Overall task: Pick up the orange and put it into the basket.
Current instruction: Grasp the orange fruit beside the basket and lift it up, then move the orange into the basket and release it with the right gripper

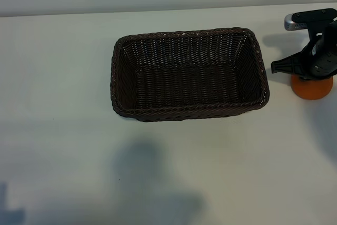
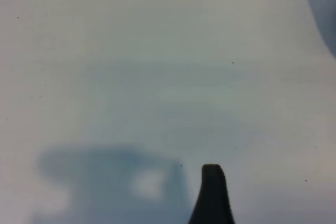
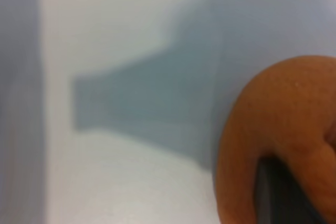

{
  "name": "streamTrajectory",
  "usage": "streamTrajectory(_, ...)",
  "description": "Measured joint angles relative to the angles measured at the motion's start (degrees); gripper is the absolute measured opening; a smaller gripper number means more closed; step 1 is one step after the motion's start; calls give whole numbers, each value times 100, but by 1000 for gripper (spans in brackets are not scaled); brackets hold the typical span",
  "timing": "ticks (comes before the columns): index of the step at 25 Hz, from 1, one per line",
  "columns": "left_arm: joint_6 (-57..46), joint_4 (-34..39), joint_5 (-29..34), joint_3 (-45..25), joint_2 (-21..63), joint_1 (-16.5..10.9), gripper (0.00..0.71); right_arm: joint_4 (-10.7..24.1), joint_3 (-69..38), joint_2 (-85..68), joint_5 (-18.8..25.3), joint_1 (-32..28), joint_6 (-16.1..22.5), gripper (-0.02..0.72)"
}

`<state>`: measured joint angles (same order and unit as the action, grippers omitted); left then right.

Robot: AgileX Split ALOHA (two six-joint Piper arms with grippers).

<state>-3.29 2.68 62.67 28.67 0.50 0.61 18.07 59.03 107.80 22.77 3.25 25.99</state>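
Observation:
The orange (image 1: 313, 89) sits on the white table just right of the basket (image 1: 184, 112), a dark-brown woven wicker basket with nothing in it. My right gripper (image 1: 311, 75) comes down on the orange from above and covers its top. In the right wrist view the orange (image 3: 278, 124) fills one corner, and a dark finger (image 3: 281, 195) presses into its skin; the other finger is hidden. The left arm is outside the exterior view. Of my left gripper only one dark fingertip (image 2: 212, 182) shows, over bare table, with nothing against it.
The white table (image 1: 63, 77) spreads wide to the left of and in front of the basket. Its far edge runs behind the basket. The orange lies close to the basket's right wall, near the right edge of the exterior view.

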Motion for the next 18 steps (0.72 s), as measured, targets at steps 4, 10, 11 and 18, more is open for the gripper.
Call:
streamTrajectory(4,0,0,0,0,0,0,569,3,0,-85,40,0,0,87)
streamTrajectory(10,0,0,0,0,0,0,569,39,0,-681,211,0,0,83)
streamTrajectory(11,0,0,0,0,0,0,569,34,0,-803,234,0,0,83)
streamTrajectory(18,0,0,0,0,0,0,569,-53,-5,-1630,650,0,-142,80)
